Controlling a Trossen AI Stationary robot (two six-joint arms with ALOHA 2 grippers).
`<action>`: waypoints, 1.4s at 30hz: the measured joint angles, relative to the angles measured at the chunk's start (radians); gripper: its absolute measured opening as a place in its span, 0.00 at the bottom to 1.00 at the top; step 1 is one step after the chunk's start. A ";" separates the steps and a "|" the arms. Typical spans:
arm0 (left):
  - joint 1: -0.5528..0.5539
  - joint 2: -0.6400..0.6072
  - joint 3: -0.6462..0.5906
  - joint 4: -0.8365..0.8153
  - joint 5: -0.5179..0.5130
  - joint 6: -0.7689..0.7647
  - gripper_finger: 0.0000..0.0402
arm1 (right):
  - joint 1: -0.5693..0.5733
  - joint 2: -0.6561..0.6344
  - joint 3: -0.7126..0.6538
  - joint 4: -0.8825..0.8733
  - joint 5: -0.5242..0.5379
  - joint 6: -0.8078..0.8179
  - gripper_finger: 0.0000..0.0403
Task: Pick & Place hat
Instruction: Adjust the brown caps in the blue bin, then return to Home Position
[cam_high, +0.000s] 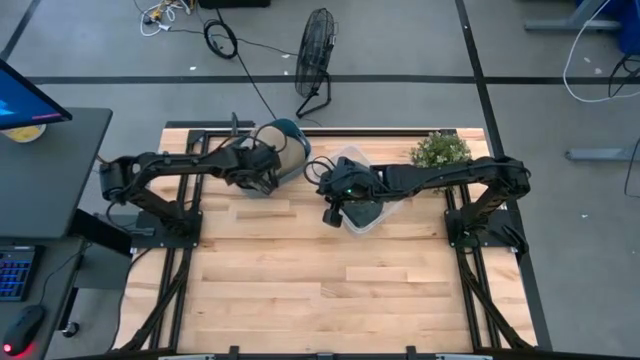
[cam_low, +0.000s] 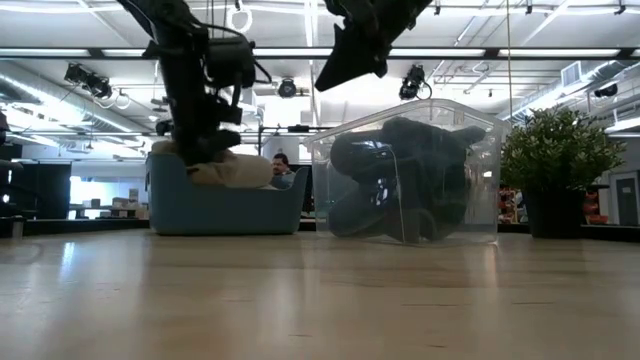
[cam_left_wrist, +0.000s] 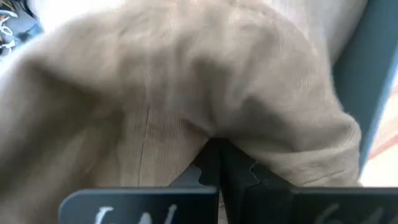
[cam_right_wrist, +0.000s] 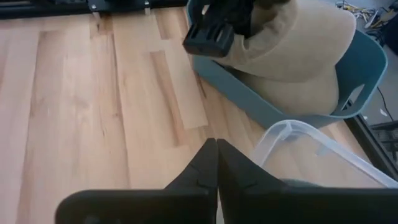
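Observation:
A beige hat (cam_high: 287, 155) (cam_low: 240, 172) (cam_right_wrist: 298, 43) lies in a teal basket (cam_high: 285, 125) (cam_low: 230, 212) (cam_right_wrist: 249, 98) at the table's far edge, left of centre. My left gripper (cam_high: 260, 170) (cam_low: 205, 150) (cam_left_wrist: 217, 158) reaches into that basket and is shut on the hat. To the right of the basket stands a clear plastic bin (cam_high: 365, 222) (cam_low: 480, 130) (cam_right_wrist: 311, 155) holding dark hats (cam_low: 400, 180). My right gripper (cam_high: 330, 214) (cam_low: 335, 70) (cam_right_wrist: 216, 155) is shut and hangs in the air beside the bin's near-left corner, touching nothing. My left gripper pinches a fold of the beige hat's fabric (cam_left_wrist: 214, 127) between its two shut fingers, and the cloth bulges around the fingertips. It comes down from above, slanting from the table's left. The hat sits in the basket; whether it is lifted off the bottom is hidden.
A potted plant (cam_high: 440, 150) (cam_low: 560, 150) stands at the far edge, right of the bin. Bare wood covers the middle and near part of the table (cam_high: 320, 290). A fan (cam_high: 318, 45) and cables lie on the floor beyond it.

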 joint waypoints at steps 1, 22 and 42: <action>0.001 0.008 -0.001 -0.001 0.003 0.005 0.00 | 0.000 0.000 0.000 -0.002 0.000 0.000 0.01; -0.492 -0.411 0.148 -0.137 -0.115 -0.114 0.00 | 0.153 -0.444 0.001 -0.179 0.010 0.060 0.01; -1.123 -0.466 0.147 -0.050 -0.391 -0.076 0.01 | 0.509 -0.766 -0.348 -0.049 0.278 0.166 0.01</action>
